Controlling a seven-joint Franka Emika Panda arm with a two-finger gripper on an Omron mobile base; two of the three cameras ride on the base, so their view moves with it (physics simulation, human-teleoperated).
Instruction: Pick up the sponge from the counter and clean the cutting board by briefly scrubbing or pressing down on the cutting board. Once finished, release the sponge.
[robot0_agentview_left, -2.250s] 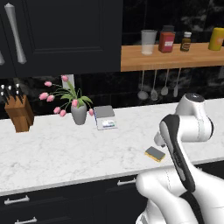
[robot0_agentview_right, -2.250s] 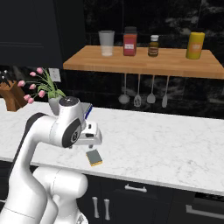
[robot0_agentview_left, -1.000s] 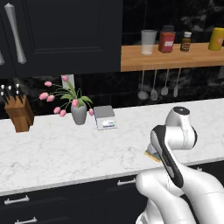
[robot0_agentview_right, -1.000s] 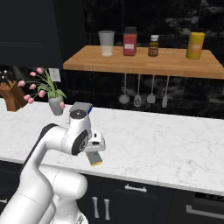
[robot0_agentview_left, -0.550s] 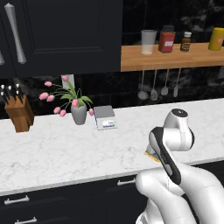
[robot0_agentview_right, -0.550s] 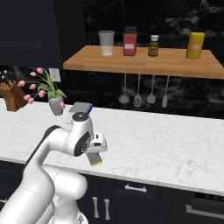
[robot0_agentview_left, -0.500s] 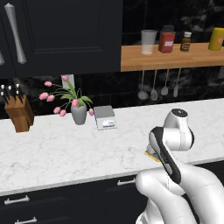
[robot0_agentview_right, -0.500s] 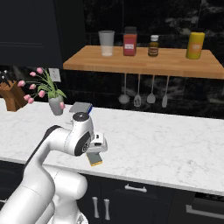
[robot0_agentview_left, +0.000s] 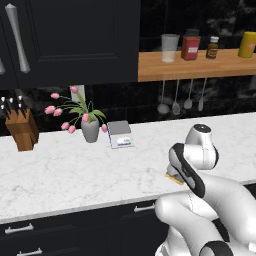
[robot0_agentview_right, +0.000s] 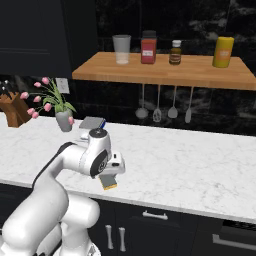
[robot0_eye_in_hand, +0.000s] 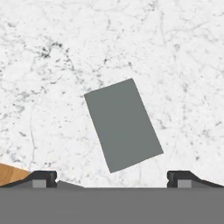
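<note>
With my hand (robot0_eye_in_hand: 112, 177) fully open and empty above the sponge (robot0_eye_in_hand: 123, 124), lying grey face up near the counter (robot0_eye_in_hand: 175, 57) front edge, I should rotate to its skew, then descend squarely

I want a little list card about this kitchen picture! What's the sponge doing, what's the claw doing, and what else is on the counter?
sponge: lies flat on the counter, grey side up, yellow edge showing from the side
claw: open, hanging right above the sponge, not touching it yet
floor: a brown wooden corner peeks in at the hand view's edge
also on counter: vase of pink flowers, kitchen scale, knife block
</note>
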